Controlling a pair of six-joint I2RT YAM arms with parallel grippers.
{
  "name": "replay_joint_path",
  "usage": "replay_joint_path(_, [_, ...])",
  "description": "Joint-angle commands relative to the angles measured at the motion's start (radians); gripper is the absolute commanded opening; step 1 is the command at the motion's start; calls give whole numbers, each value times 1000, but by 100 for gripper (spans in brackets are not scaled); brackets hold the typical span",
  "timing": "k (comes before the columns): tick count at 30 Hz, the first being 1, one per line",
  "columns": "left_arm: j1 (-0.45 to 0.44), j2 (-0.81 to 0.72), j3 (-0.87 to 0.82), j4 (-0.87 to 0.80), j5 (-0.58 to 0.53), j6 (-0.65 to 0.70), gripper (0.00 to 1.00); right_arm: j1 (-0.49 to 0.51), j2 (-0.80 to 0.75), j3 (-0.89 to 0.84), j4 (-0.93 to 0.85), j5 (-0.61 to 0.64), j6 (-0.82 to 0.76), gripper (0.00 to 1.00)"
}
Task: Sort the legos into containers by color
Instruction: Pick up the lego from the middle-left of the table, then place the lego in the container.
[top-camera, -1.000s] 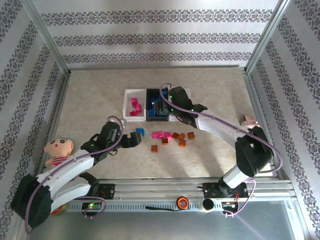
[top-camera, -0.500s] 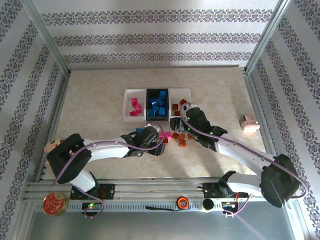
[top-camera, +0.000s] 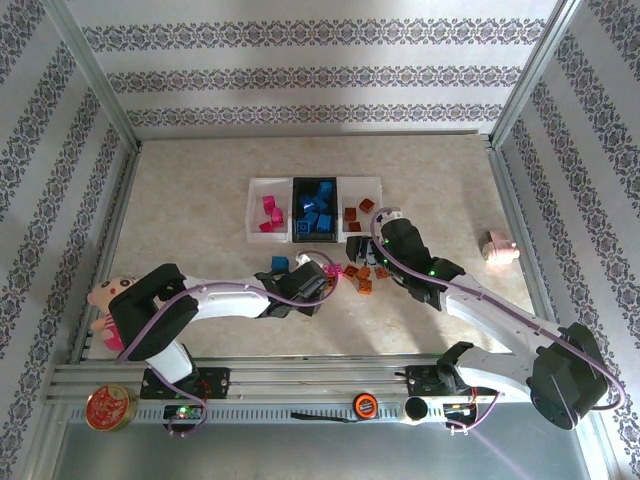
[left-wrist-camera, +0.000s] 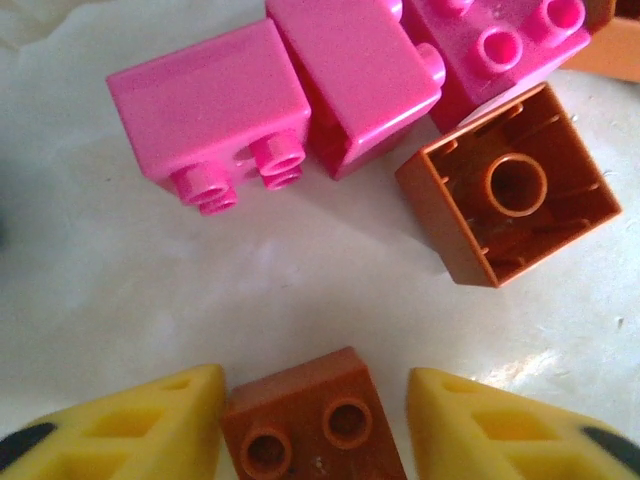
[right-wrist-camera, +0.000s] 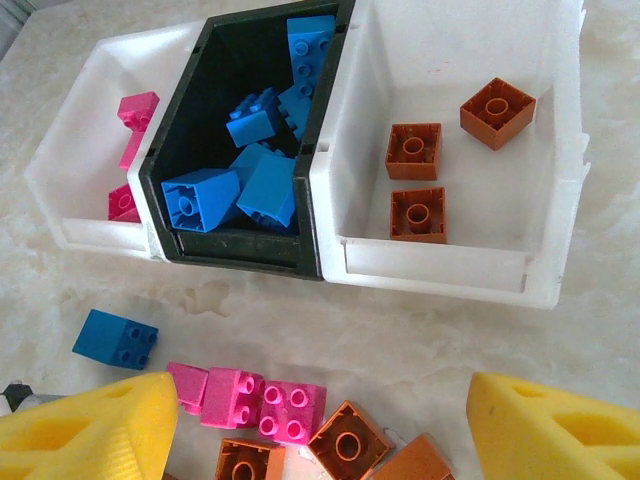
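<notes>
A beige marbled worktop (top-camera: 200, 190) lies between walls (top-camera: 320, 70) with striped wallpaper. Loose legos (top-camera: 355, 272) lie near the containers (top-camera: 249, 208). The left gripper (top-camera: 327, 272) stands around a brown brick (left-wrist-camera: 310, 420); clamped or not, I cannot tell. The right gripper (right-wrist-camera: 322, 390) is spread apart.

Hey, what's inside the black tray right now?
The black tray holds blue bricks, piled loosely, with no other colour visible. Part of its floor is bare; anything beneath the pile is hidden.
</notes>
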Motion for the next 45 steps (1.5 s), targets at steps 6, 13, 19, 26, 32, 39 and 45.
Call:
replay_joint_path(6, [-15,-89,-56,-41,-3,-21,37,-8,-22,-28,10,27,20,77])
replay_joint_path(13, [25,-223,11,-18,66,22,34,-11,-94,-82,2,66,43,77])
replay_joint_path(19, [122,-79,231,60,185,82,33,-15,-189,-163,-8,101,79,77])
replay_joint_path(26, [227,220,560,112,285,89,33,-16,-234,-200,-38,96,96,77])
replay_joint_path(32, [274,401,769,93,294,71,34,-14,-269,-222,-54,82,110,77])
replay_joint_path(39, [281,500,911,92,320,24,56,-10,-256,-229,-68,55,117,77])
replay_joint_path(45, [285,446,905,111,352,5,72,-6,-215,-230,-97,68,143,77])
